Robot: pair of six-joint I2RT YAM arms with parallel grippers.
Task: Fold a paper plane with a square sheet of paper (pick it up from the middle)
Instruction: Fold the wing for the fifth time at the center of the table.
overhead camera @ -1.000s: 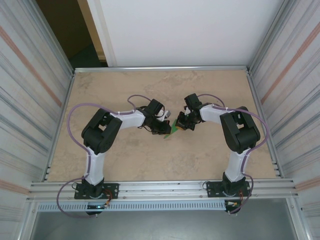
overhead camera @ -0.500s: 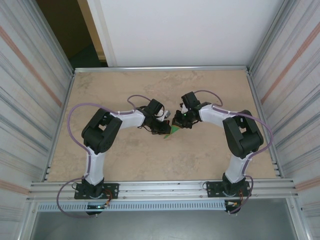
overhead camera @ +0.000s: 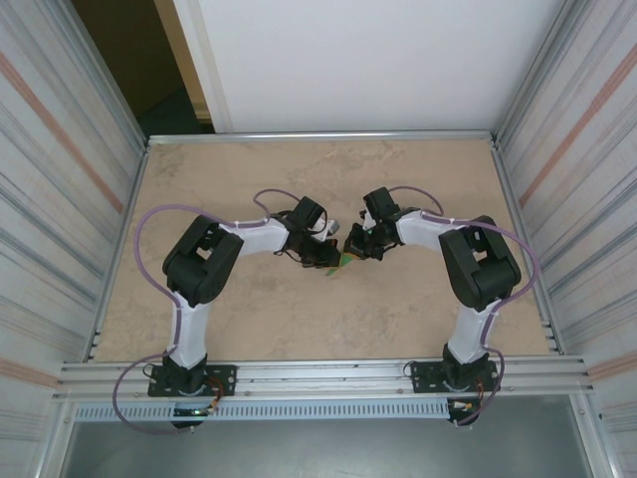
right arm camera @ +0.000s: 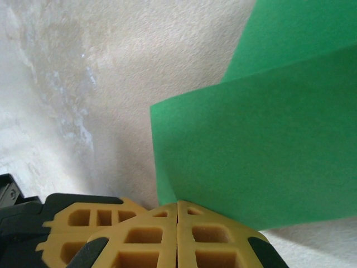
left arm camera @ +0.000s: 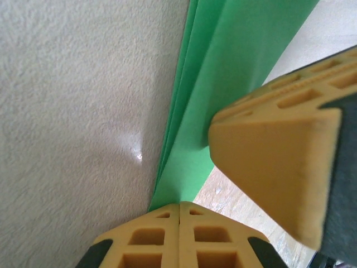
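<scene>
1. Seen from above, the two arms reach inward and meet near the middle of the tabletop [overhead camera: 249, 169]. The left claw [overhead camera: 328, 261] and the right claw [overhead camera: 355, 248] sit just beside each other.
2. A small patch of the bright green sheet of paper [overhead camera: 346, 259] shows between the two claws. Both arms are bent at the elbow, with their bases at the near edge.
3. In the left wrist view, the left claw [left arm camera: 178, 207] is pressed together, its yellow fingers [left arm camera: 150, 240] meeting with no gap. The lower tip of the sheet of paper [left arm camera: 223, 78] runs down into that seam, so this claw is clamped on the paper.
4. In the same view the sheet is folded: several thin layers lie stacked along its left edge, which runs up and to the right across the frame.
5. One yellow finger [left arm camera: 273, 162] of the right claw lies against the green surface from the right.
6. In the right wrist view, the right claw [right arm camera: 177, 205] is also closed tight. A corner of the sheet [right arm camera: 251, 156] is pinched where its fingertips meet, so it is clamped on the paper too.
7. From that corner the paper spreads up and to the right as a broad flat flap, with a second green layer behind it.
8. The mottled beige tabletop [right arm camera: 111, 67] lies behind the paper. Whether the sheet touches it cannot be told.
</scene>
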